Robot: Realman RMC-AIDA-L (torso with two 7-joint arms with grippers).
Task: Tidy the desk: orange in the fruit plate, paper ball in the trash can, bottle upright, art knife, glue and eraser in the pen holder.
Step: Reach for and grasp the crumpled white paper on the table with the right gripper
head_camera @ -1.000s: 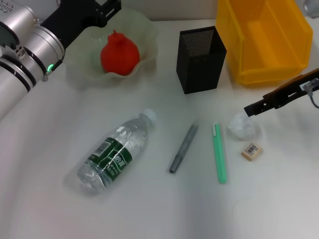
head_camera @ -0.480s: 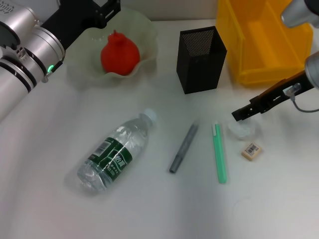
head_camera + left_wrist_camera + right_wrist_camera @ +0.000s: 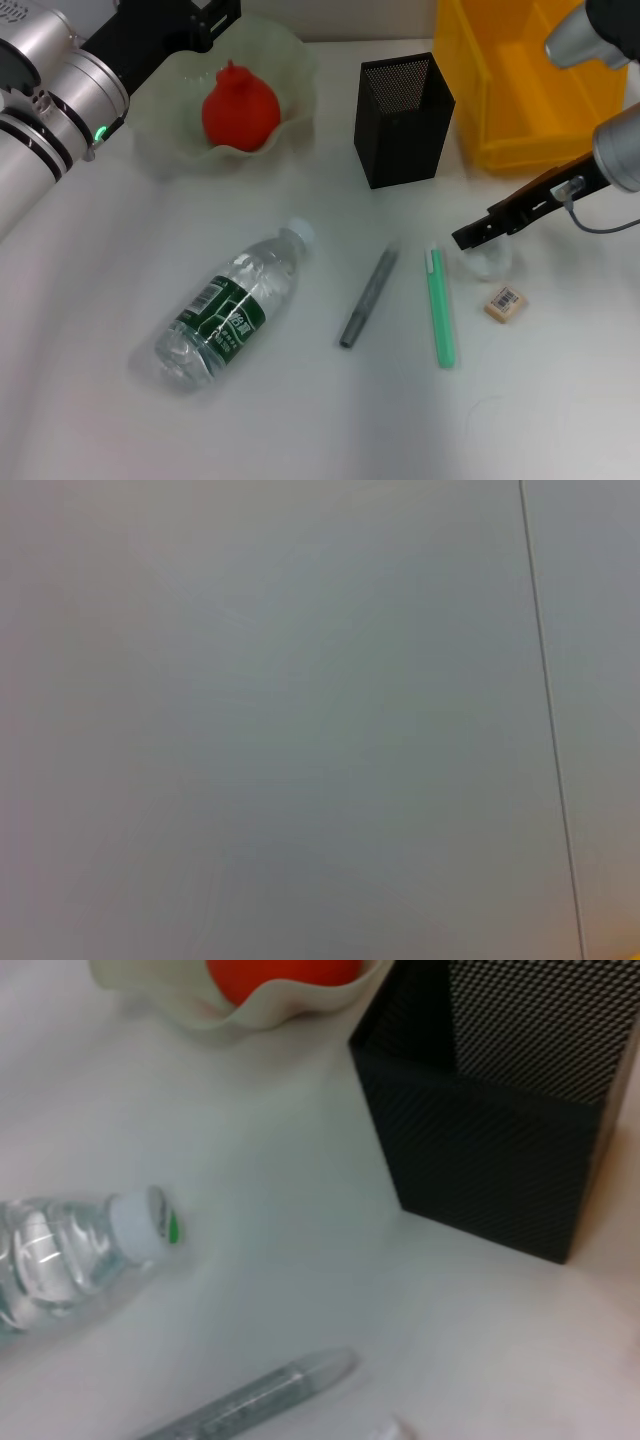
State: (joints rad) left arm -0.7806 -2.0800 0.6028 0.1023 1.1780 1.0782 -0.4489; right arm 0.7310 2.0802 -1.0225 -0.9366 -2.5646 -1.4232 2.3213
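The orange (image 3: 240,110) sits in the pale fruit plate (image 3: 165,135) at the back left. The clear bottle (image 3: 230,310) lies on its side at the front left. A grey pen-shaped stick (image 3: 368,297) and a green art knife (image 3: 441,305) lie side by side in the middle. The eraser (image 3: 505,303) lies to their right. My right gripper (image 3: 468,238) hangs low over the white paper ball (image 3: 492,264) and partly hides it. The black mesh pen holder (image 3: 400,120) stands behind. My left gripper (image 3: 215,18) is parked by the plate's far rim.
A yellow bin (image 3: 530,90) stands at the back right. The right wrist view shows the pen holder (image 3: 520,1130), the plate rim (image 3: 240,1015) with the orange (image 3: 285,972), the bottle cap (image 3: 135,1230) and the grey stick (image 3: 250,1400). The left wrist view shows only a blank grey surface.
My right gripper has moved left and down, from beside the paper ball to over it. The left arm and the desk items have not moved.
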